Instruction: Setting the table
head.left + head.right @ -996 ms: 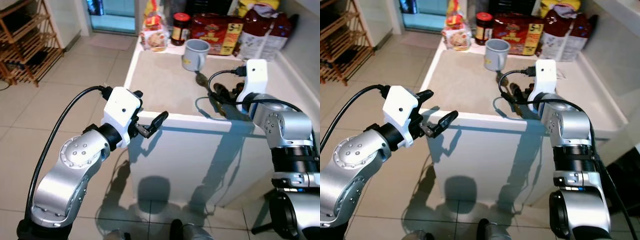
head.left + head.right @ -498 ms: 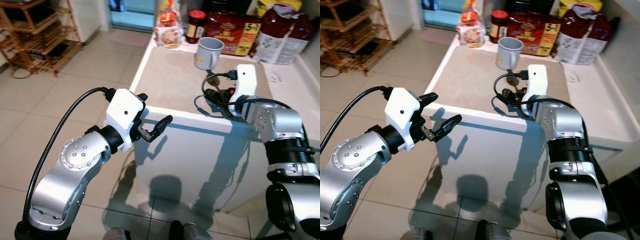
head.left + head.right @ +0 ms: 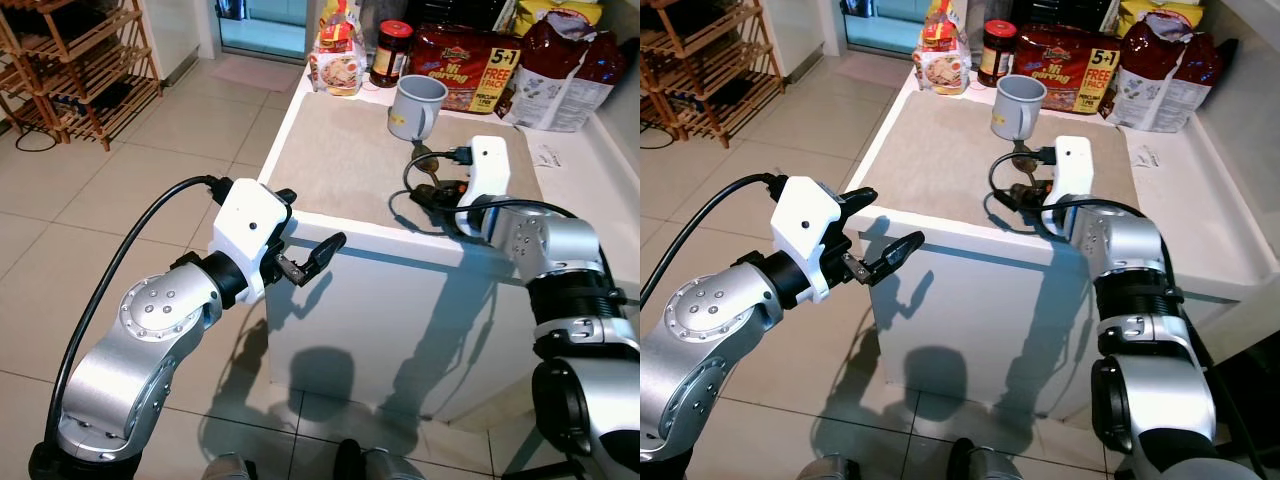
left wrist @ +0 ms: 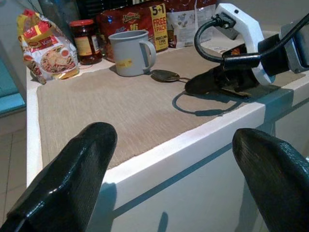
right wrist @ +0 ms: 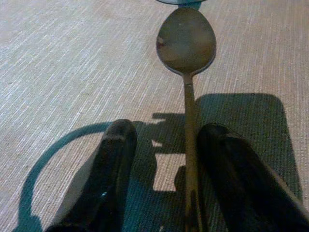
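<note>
Two fingers of my right gripper (image 5: 161,179) are straddling, narrowly parted, the spoon (image 5: 186,48) lying near the worktop's (image 3: 340,215) front edge, below the mug (image 3: 414,106). I am judging this the grasp step; next I should close on the handle. My left gripper (image 3: 305,250) is hovering wide off the front-left corner.

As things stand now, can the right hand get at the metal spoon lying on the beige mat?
Probably yes. The right hand rests low on the beige mat, fingers open around the handle of the metal spoon, with nothing between. The grey mug stands just beyond the spoon's bowl.
</note>
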### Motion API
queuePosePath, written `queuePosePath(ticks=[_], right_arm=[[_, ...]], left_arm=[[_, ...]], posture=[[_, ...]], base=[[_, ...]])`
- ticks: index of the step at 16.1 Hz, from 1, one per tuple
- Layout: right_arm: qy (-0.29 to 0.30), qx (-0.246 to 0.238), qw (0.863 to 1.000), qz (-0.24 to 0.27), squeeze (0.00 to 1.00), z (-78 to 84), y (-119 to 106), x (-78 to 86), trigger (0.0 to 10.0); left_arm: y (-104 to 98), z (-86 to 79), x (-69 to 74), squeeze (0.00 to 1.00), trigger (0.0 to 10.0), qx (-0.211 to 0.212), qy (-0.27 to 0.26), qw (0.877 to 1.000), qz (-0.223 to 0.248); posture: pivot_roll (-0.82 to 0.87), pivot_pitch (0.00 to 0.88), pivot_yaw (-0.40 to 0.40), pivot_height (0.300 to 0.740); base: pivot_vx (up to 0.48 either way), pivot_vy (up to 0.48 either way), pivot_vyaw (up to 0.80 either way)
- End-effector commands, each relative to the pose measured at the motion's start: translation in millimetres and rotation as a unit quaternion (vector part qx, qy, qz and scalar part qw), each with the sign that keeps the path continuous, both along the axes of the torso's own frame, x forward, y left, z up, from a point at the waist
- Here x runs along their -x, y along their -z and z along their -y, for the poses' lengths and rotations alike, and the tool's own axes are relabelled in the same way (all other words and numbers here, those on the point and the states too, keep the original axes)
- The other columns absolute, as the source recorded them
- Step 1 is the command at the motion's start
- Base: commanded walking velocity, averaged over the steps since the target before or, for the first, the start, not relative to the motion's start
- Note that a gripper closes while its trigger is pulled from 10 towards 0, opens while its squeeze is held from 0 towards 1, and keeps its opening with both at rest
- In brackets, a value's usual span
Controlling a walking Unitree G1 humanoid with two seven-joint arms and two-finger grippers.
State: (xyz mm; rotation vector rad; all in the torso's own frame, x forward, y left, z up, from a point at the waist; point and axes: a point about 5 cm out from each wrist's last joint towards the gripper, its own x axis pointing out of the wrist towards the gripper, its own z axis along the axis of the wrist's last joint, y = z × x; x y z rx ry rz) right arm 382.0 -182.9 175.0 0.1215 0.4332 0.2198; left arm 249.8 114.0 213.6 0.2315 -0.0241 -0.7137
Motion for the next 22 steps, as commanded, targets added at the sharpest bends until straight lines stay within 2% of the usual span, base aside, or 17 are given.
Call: queuePosePath(ticks=[1,18,21,22], right_arm=[[0.013,-0.001,1.000,-0.005,0.00,7.1,-0.6,-0.5,0.0],[0.027,0.003,0.999,-0.026,0.00,8.7,7.3,0.7,0.0],[0.039,-0.007,0.999,-0.004,0.00,10.4,3.4,0.1,0.0],[0.046,-0.020,0.997,0.057,0.00,11.3,-11.2,-1.0,0.0]], left_arm=[[-1.2,5.2,3.5,0.00,10.0,-0.005,0.018,1.000,-0.001],[1.9,7.3,4.9,0.00,10.0,-0.009,0.026,1.000,-0.011],[1.4,7.4,3.8,0.00,10.0,-0.008,0.021,1.000,-0.008],[-0.9,5.1,1.9,0.00,10.0,-0.004,0.006,1.000,0.000]], posture=[[0.03,0.077,-0.072,0.740],[0.02,0.086,-0.076,0.740],[0.02,0.087,-0.078,0.740],[0.03,0.089,-0.080,0.740]], base=[[0.000,0.000,0.00],[0.000,0.000,0.00],[0.000,0.000,0.00],[0.000,0.000,0.00]])
